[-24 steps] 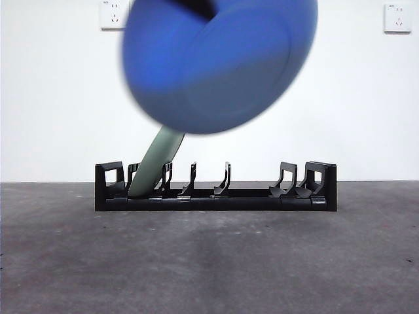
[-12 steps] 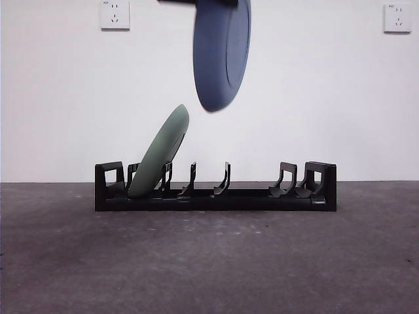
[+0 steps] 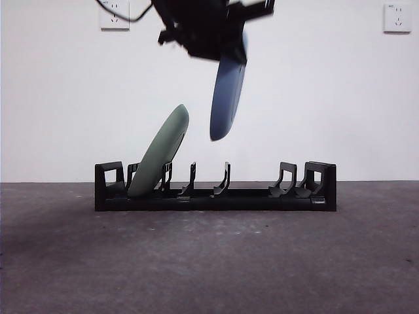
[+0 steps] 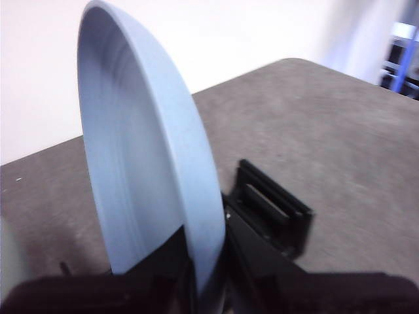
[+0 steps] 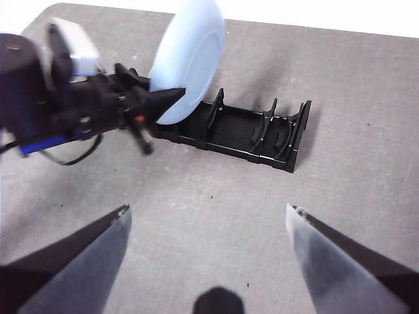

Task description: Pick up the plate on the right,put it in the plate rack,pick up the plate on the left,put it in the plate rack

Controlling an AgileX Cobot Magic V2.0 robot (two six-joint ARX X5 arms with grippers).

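Note:
The black plate rack (image 3: 216, 195) stands on the grey table. A green plate (image 3: 159, 157) leans in its left slots. A blue plate (image 3: 226, 98) hangs edge-on above the rack's middle dividers, clear of them. My left gripper (image 3: 226, 55) comes down from above and is shut on the plate's upper rim. In the left wrist view the blue plate (image 4: 144, 176) rises from between the jaws of the left gripper (image 4: 203, 261), with the rack (image 4: 272, 209) beyond it. My right gripper (image 5: 206, 209) hovers open and empty, back from the rack (image 5: 252, 131) and the blue plate (image 5: 190, 59).
Two wall sockets (image 3: 114, 13) (image 3: 397, 17) sit on the white wall behind. The left arm (image 5: 65, 98) with its cables reaches across the rack's left end in the right wrist view. Bare grey table (image 3: 209, 261) lies in front of the rack.
The blue plate has turned from face-on to edge-on and has come down toward the rack's middle. The left arm has dropped into the front view. The green plate has not moved.

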